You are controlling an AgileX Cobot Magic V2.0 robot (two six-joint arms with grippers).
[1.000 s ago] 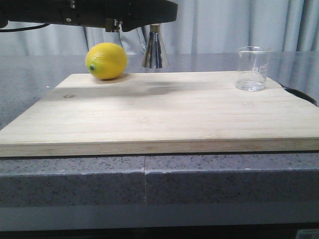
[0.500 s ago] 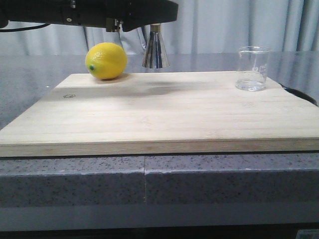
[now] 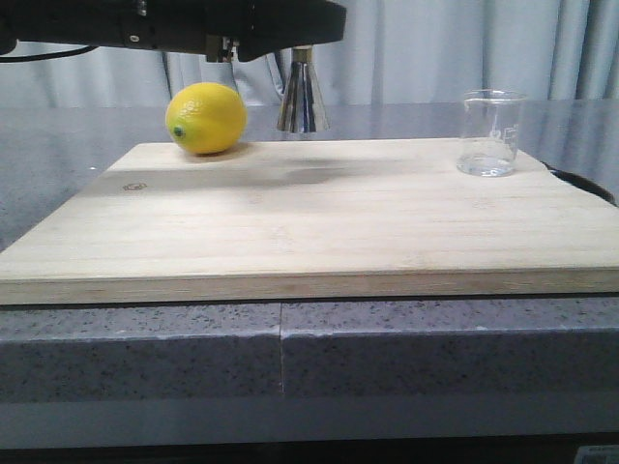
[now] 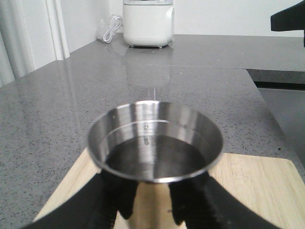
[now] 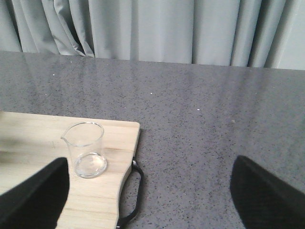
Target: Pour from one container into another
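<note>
The steel jigger (image 3: 302,97) is upright above the back of the wooden board (image 3: 319,222), beside the lemon. My left gripper (image 4: 152,210) is shut on its waist, with black fingers (image 4: 119,200) on both sides. The jigger's upper cup (image 4: 155,140) holds clear liquid that looks dark. Its base rests on nothing. The clear glass beaker (image 3: 491,133) stands upright at the board's far right corner and looks empty. In the right wrist view the beaker (image 5: 87,150) is near one finger of my right gripper (image 5: 150,200), which is open and holds nothing.
A yellow lemon (image 3: 205,118) lies on the board's back left. The board has a black handle loop (image 5: 135,191) at its right end. A white appliance (image 4: 147,23) stands on the grey counter. Curtains hang behind.
The jigger in my left gripper has not moved. The beaker and lemon have not moved.
</note>
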